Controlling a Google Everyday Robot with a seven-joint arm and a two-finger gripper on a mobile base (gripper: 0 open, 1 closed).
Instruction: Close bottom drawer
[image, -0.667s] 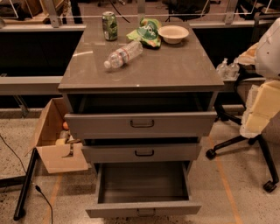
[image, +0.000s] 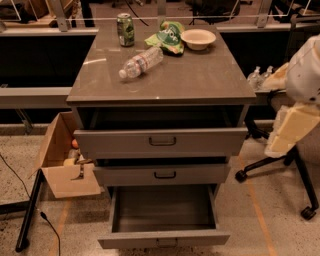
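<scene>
The grey cabinet (image: 161, 94) stands in the middle of the camera view. Its bottom drawer (image: 163, 239) is pulled far out towards me, and its empty inside (image: 162, 207) shows. A small dark pull handle (image: 166, 242) sits on its low front panel. The middle drawer (image: 162, 175) and the top drawer (image: 160, 141) each stand out a little. My arm shows at the right edge, and its cream-coloured gripper (image: 290, 131) hangs to the right of the cabinet, higher than the top drawer and apart from all drawers.
On the cabinet top lie a plastic bottle (image: 141, 63), a green can (image: 125, 29), a green bag (image: 169, 37) and a bowl (image: 198, 38). An open cardboard box (image: 62, 159) stands on the floor at the left. A chair base (image: 280, 162) stands at the right.
</scene>
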